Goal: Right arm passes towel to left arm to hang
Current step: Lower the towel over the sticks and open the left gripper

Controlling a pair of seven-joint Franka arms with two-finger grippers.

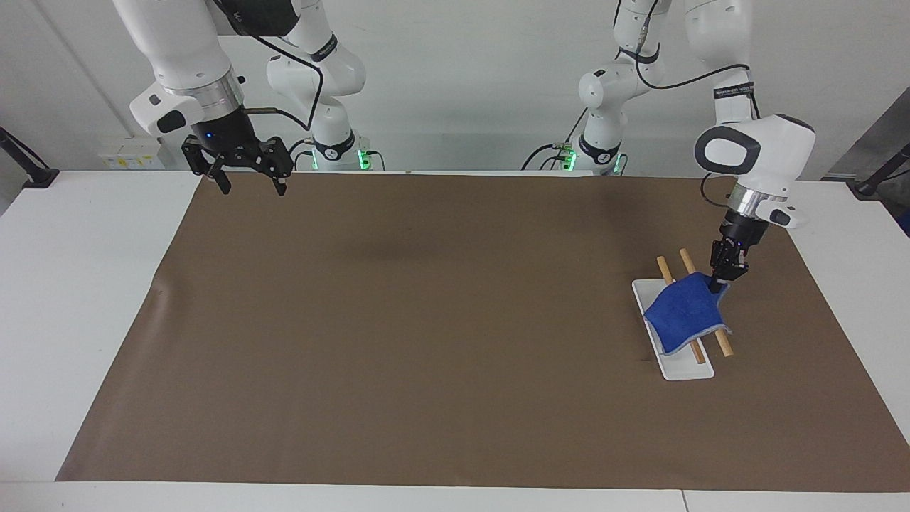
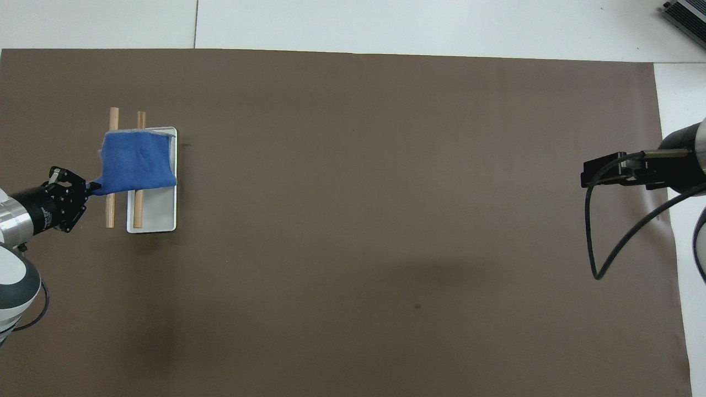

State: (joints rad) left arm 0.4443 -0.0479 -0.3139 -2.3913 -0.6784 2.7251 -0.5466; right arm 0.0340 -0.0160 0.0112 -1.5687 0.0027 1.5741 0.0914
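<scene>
left pincer pinching towel corner over the rack

starting at the robots' end: right gripper (image 1: 246, 179) hangs in the air over the edge of the brown mat (image 1: 426, 320) at the right arm's end of the table, fingers spread wide apart, nothing between them. right arm (image 1: 188, 64) is waiting there. in the overhead view only its black tip and cable show, at the mat's edge w/ the white table (image 2: 678, 110) beside it.

over to the left arm (image 1: 753, 149), reaching down toward its own end of the table. left gripper (image 1: 716, 283) points down, fingers together, clamped on one corner of the blue towel (image 1: 684, 313). overhead view has the same: left gripper (image 2: 94, 188) nips the towel (image 2: 138, 162) at its corner, rest of the cloth spreading away from the pincer.

below and just past the pincer: the towel drapes across two wooden rods (image 1: 688, 263) lying side by side, rod ends poking out both sides of the cloth. pale border shows along the towel's low edge. one rod sits over a white tray (image 1: 686, 371), the other just beside it, on the pincer's side. towel's edge away from the pincer overlaps the tray; bare tray shows on the side nearer the robots in the overhead view.

rest of the mat is well apart from both pincers.
</scene>
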